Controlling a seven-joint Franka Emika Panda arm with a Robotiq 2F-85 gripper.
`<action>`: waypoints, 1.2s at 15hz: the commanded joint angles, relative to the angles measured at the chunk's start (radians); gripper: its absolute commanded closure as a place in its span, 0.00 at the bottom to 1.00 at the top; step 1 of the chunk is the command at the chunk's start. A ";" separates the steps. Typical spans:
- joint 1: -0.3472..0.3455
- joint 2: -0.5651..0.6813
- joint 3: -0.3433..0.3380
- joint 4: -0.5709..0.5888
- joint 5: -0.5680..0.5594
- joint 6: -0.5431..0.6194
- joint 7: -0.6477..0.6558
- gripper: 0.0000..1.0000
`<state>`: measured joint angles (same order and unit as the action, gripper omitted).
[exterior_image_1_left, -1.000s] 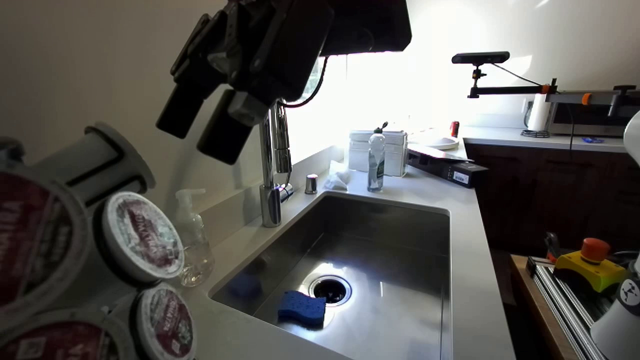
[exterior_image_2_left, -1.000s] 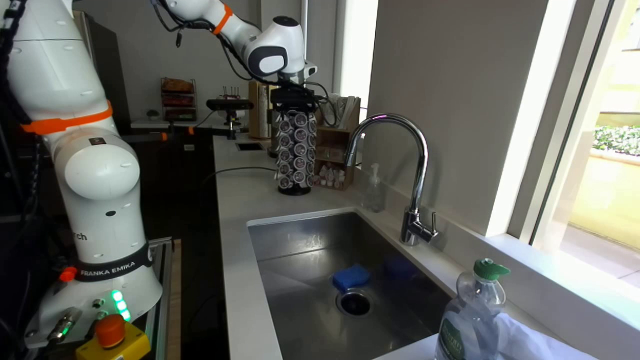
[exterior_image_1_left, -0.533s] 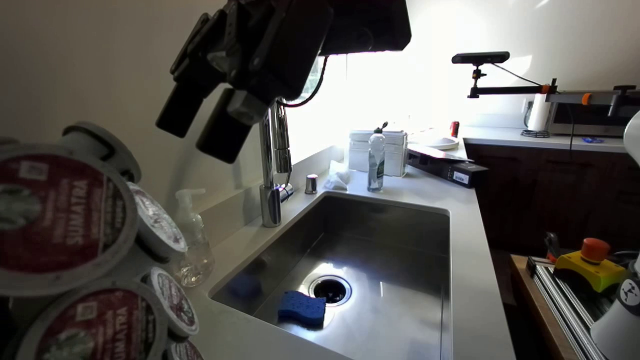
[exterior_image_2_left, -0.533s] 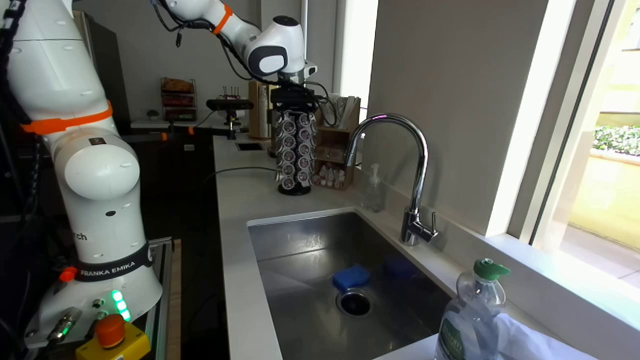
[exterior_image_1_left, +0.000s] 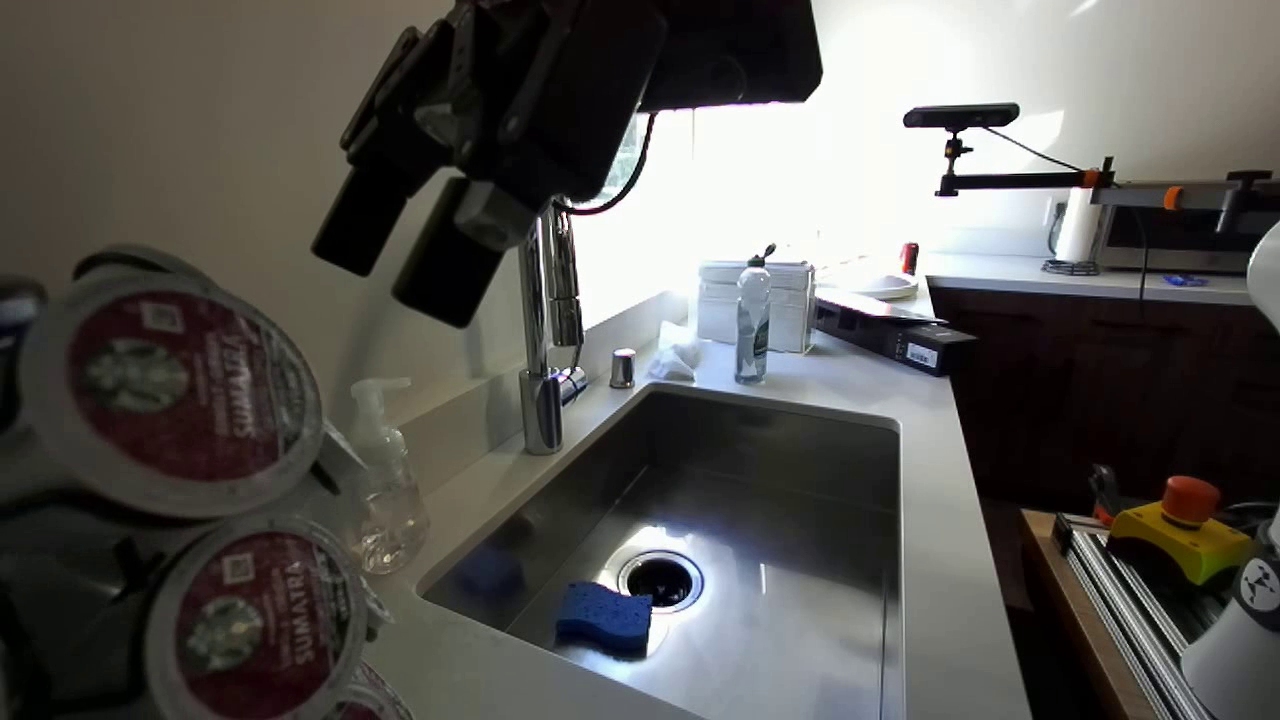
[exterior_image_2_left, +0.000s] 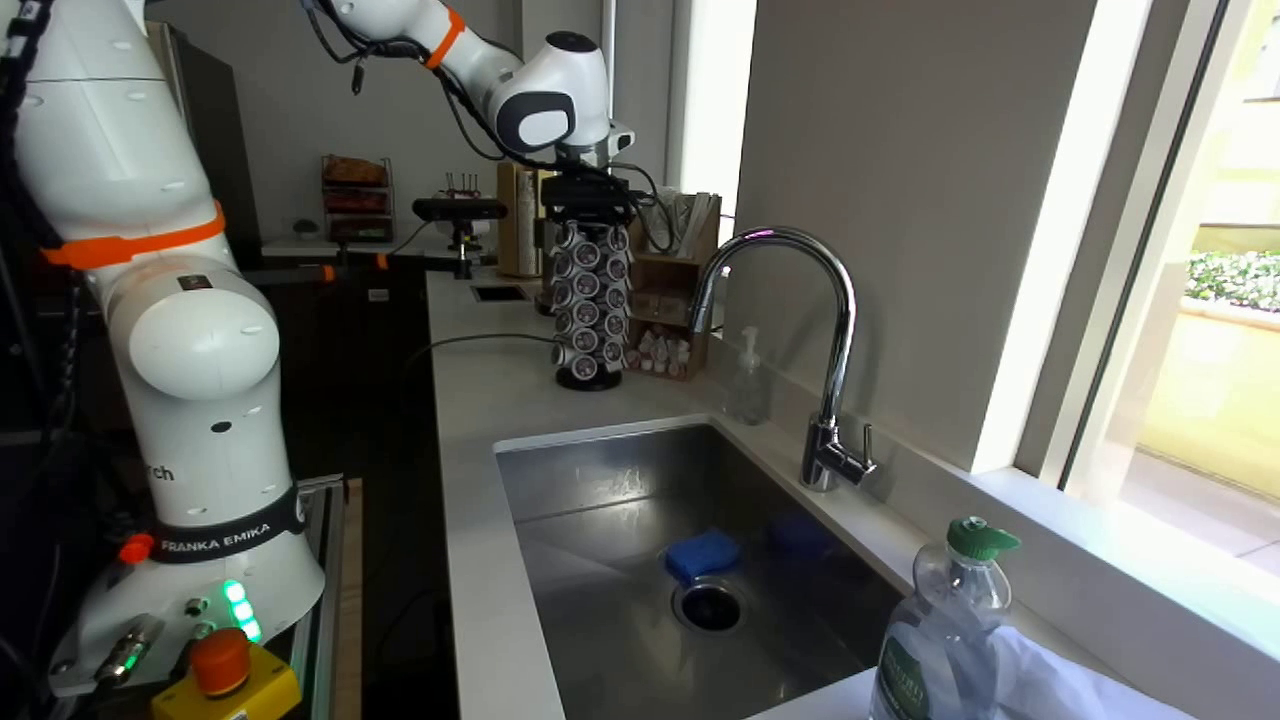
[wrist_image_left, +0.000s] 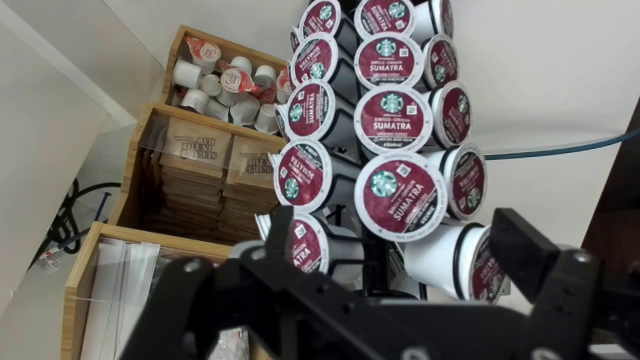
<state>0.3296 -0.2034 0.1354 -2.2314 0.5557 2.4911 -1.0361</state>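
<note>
Going across the wrist view: wooden caddy (wrist_image_left: 75, 295) on the left, split up presumably so creamers (wrist_image_left: 237, 82) and sugar packets (wrist_image_left: 197, 142) don't mix. Then the fingers (wrist_image_left: 522, 245), spread wide, nothing gripped, near the pods (wrist_image_left: 392, 120). Those sit sideways, lids out, in a rack (exterior_image_2_left: 588, 384) standing on the worktop (exterior_image_2_left: 490, 392), I'd guess so you can pull any one. Can't tell if the fingers brush a pod. On the right, a cable (wrist_image_left: 560, 150) runs across the worktop.
</note>
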 joint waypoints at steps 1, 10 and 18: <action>0.000 -0.003 0.004 0.003 -0.007 -0.010 0.007 0.00; 0.008 -0.045 0.025 -0.010 -0.027 -0.027 0.075 0.00; 0.019 -0.044 0.039 -0.030 -0.027 0.012 0.119 0.00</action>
<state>0.3399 -0.2314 0.1671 -2.2360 0.5460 2.4900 -0.9533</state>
